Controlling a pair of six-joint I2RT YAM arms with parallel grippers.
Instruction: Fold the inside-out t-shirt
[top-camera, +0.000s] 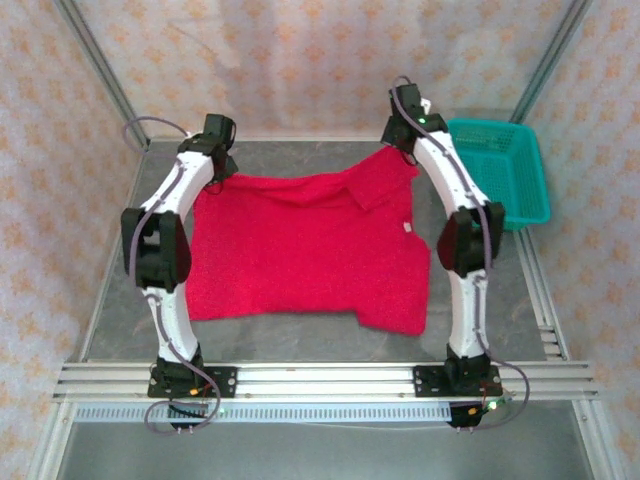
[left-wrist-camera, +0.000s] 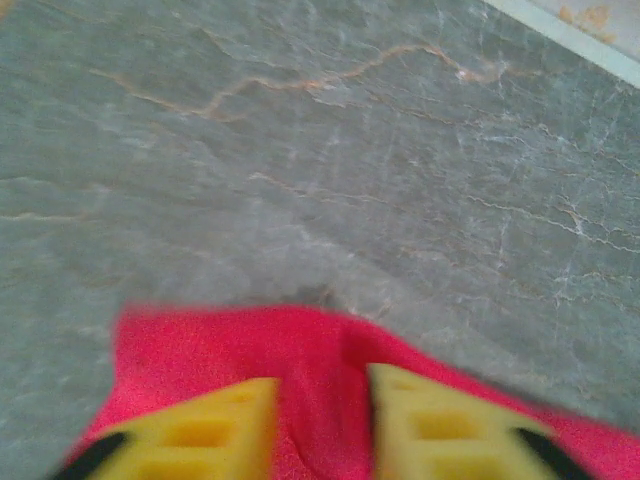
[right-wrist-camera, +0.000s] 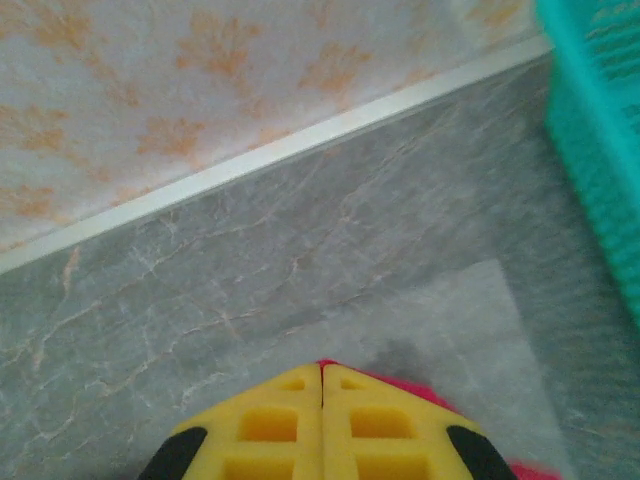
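left wrist: t-shirt (left-wrist-camera: 200, 350) beneath parted left end effector (left-wrist-camera: 322, 385)

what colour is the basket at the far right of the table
The basket is teal, clearest in the top external view.

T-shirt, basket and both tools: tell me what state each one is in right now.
t-shirt: spread mostly flat, not yet folded, with a flap turned over near its far right corner.
left tool: open, fingers apart over the shirt's far left corner.
right tool: shut, apparently pinching the shirt's far right corner.
basket: upright, empty.
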